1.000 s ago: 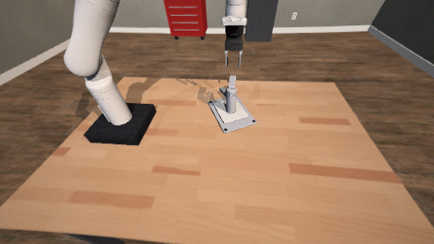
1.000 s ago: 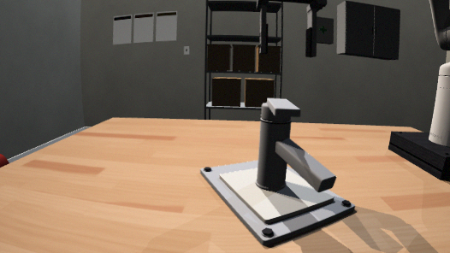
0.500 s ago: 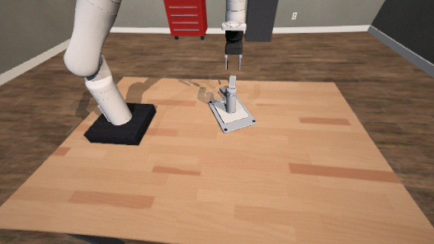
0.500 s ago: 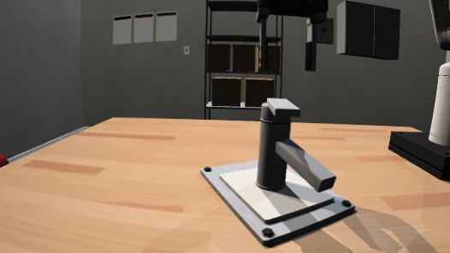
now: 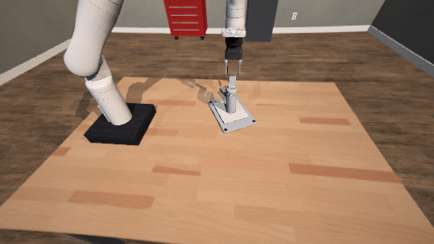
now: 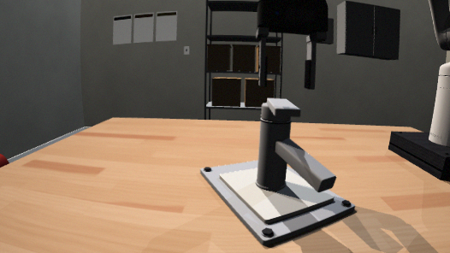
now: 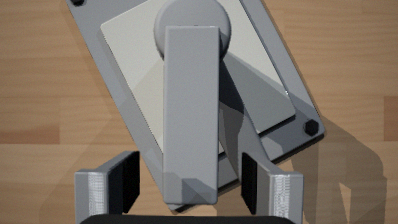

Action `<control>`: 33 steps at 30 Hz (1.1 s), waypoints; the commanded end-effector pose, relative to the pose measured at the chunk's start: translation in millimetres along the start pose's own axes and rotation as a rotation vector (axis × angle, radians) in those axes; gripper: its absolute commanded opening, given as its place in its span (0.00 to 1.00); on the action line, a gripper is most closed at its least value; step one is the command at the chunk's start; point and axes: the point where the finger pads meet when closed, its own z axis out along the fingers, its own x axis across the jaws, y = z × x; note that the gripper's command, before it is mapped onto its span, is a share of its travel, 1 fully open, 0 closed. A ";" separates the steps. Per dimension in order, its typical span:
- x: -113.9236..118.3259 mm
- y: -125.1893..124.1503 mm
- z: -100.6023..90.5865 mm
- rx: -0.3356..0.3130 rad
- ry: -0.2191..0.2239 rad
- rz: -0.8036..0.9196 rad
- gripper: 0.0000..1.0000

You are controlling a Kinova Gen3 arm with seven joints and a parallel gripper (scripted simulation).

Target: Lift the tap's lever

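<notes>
A grey tap point(image 6: 274, 150) stands upright on a grey bolted plate point(image 6: 278, 202) in the middle of the wooden table; it also shows in the top view point(image 5: 230, 103). Its flat lever point(image 6: 282, 107) lies level on top, and its spout point(image 6: 305, 164) slopes down to the right. My gripper point(image 6: 286, 70) is open and empty, pointing straight down a short way above the lever. In the wrist view the lever point(image 7: 191, 110) runs lengthwise between my open fingers, its free end lying between them. In the top view the gripper point(image 5: 233, 72) hangs just above the tap.
The arm's black base block point(image 5: 121, 124) sits at the table's left side. A red tool cabinet point(image 5: 186, 18) stands on the floor behind the table. A dark shelf unit point(image 6: 241, 64) stands by the far wall.
</notes>
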 end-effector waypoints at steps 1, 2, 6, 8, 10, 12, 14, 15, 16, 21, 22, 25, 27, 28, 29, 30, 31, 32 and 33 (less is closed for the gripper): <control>-0.5 0.2 3.5 -0.001 -0.002 0.000 1.00; -0.6 0.2 4.6 -0.001 -0.002 0.000 1.00; -0.6 0.2 8.4 -0.001 -0.002 0.000 1.00; -0.6 0.2 9.1 -0.001 -0.002 0.000 1.00; -0.6 0.2 9.7 -0.001 -0.002 0.000 1.00; -0.6 0.2 10.6 -0.001 -0.002 0.000 1.00; -0.6 0.2 11.2 -0.001 -0.002 0.000 1.00; -0.6 0.2 11.4 -0.001 -0.002 0.000 1.00; -0.6 0.2 11.6 -0.001 -0.002 0.000 1.00; -0.6 0.2 11.7 -0.001 -0.002 0.000 1.00; -0.6 0.2 11.7 -0.001 -0.002 0.000 1.00; -0.6 0.2 11.7 -0.001 -0.002 0.000 1.00; -0.6 0.2 11.7 -0.001 -0.002 0.000 1.00; -0.6 0.2 11.7 -0.001 -0.002 0.000 1.00; -0.6 0.2 11.7 -0.001 -0.002 0.000 1.00; -0.6 0.2 11.7 -0.001 -0.002 0.000 1.00; -0.6 0.2 11.7 -0.001 -0.002 0.000 1.00; -0.6 0.2 11.7 -0.001 -0.002 0.000 1.00; -0.6 0.2 11.7 -0.001 -0.002 0.000 1.00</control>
